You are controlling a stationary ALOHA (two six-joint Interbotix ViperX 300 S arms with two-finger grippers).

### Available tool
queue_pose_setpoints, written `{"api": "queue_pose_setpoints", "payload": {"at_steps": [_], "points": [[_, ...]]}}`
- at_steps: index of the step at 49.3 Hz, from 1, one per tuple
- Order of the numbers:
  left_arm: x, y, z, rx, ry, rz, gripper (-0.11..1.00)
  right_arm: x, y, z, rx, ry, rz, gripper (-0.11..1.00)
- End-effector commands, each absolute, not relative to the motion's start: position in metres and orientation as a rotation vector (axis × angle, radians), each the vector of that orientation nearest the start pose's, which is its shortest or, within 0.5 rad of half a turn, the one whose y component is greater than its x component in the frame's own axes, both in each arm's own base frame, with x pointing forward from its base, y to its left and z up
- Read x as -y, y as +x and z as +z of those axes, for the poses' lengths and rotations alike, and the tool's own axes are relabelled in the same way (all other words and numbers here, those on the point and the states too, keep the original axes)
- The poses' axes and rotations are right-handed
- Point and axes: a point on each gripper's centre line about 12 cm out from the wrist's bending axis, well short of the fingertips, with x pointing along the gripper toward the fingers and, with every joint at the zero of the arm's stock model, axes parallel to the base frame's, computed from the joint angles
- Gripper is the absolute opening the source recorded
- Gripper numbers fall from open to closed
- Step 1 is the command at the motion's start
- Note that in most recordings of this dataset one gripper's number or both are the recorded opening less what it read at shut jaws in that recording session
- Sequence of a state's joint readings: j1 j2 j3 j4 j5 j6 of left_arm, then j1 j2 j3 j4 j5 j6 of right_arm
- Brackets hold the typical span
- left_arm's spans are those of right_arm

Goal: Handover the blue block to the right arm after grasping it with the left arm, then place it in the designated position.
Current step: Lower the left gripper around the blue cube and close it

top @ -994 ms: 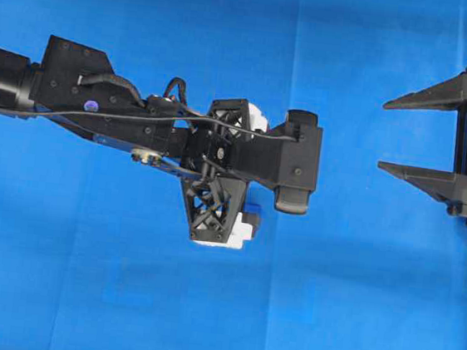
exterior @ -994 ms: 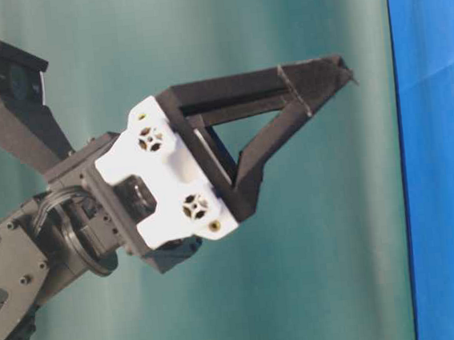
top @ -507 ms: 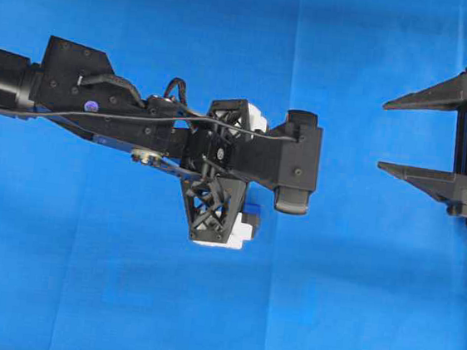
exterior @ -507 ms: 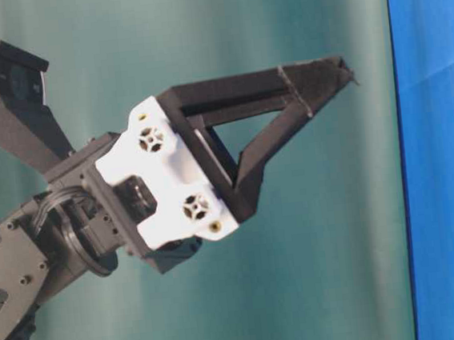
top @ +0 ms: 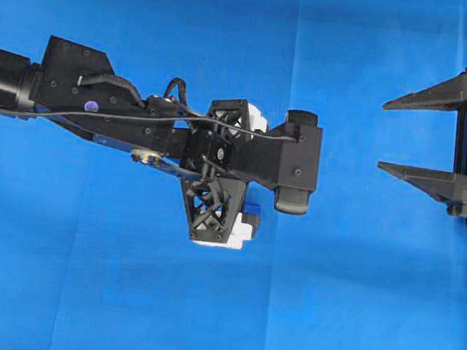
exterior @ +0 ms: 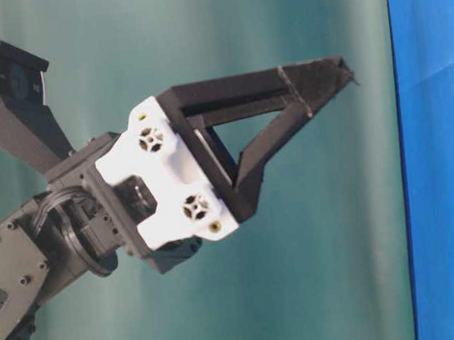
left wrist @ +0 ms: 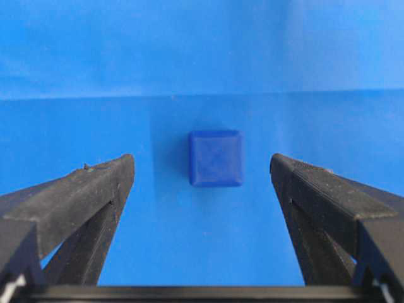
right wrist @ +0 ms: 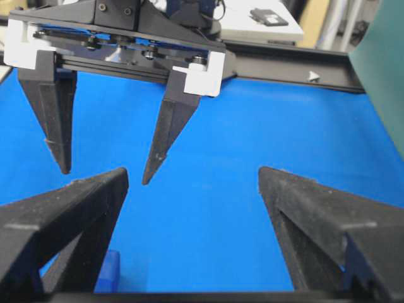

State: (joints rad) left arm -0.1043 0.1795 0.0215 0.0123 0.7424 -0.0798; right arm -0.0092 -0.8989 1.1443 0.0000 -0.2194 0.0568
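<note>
The blue block lies flat on the blue cloth, centred between the tips of my left gripper, which hangs open above it without touching it. From overhead only a corner of the block peeks out beside the white bracket of the left gripper, which points down at a slant. My right gripper waits at the right edge, open and empty, its fingers pointing left. In the right wrist view the right gripper faces the left gripper, and the block is half hidden behind the right gripper's own left finger.
Blue cloth covers the whole table. A green backdrop fills the table-level view behind the left gripper. A black rail runs along the far table edge, with a desk and clutter beyond it.
</note>
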Motion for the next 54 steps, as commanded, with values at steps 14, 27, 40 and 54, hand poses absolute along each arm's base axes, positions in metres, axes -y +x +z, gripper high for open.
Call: {"api": "queue_pose_setpoints", "payload": {"at_steps": [14, 27, 40, 54], "points": [[0.049, 0.475, 0.275, -0.896, -0.015, -0.057, 0.93, 0.003, 0.215, 0.295, 0.0, 0.058, -0.013, 0.98], [0.051, 0.476, 0.271, -0.902, -0.014, -0.059, 0.93, 0.002, 0.215, 0.295, -0.001, 0.057, -0.011, 0.98], [0.06, 0.481, 0.255, -0.911, -0.009, -0.074, 0.93, 0.003, 0.215, 0.294, -0.003, 0.055, -0.012, 0.98], [0.061, 0.483, 0.218, -0.918, -0.02, -0.07, 0.93, 0.002, 0.216, 0.292, -0.014, 0.055, -0.011, 0.98]]}}
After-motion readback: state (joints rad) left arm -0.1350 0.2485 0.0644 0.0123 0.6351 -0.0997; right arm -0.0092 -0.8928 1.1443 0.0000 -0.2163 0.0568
